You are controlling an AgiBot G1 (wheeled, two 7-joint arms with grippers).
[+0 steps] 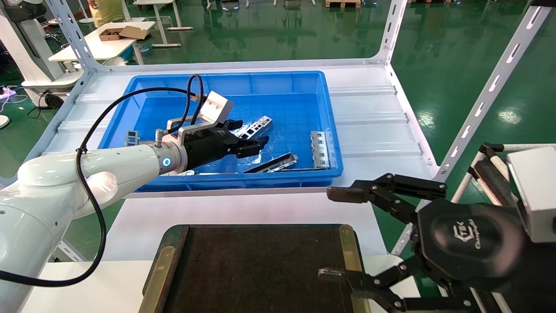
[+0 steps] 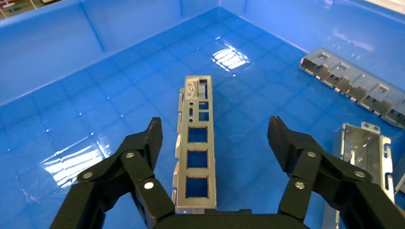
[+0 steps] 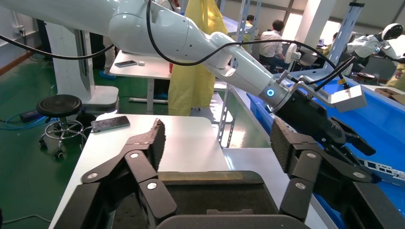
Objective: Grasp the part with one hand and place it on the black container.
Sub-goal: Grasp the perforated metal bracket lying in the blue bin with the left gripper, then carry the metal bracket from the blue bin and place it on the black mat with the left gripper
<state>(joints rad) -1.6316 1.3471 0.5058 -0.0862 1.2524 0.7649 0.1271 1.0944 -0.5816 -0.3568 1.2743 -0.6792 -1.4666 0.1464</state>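
Note:
The part [image 1: 256, 127] [image 2: 197, 143], a slim silver bar with rectangular windows, lies flat on the floor of the blue bin [image 1: 226, 82]. My left gripper [image 1: 252, 134] [image 2: 216, 131] reaches into the bin on its white arm and hangs over the part, open. The bar runs lengthwise between the two fingers, nearer one finger [image 2: 152, 138] than the other, and neither visibly touches it. The black container [image 1: 260, 269] [image 3: 210, 191] sits at the table's near edge. My right gripper [image 1: 329, 234] [image 3: 218, 131] stands open and empty at the container's right side.
In the bin also lie a grey multi-slot plate [image 1: 320, 150] [image 2: 353, 86], a darker channel piece [image 1: 273, 163] [image 2: 363, 157] and a small piece [image 1: 131, 138] at the left wall. White shelf uprights [image 1: 486, 100] rise around the table.

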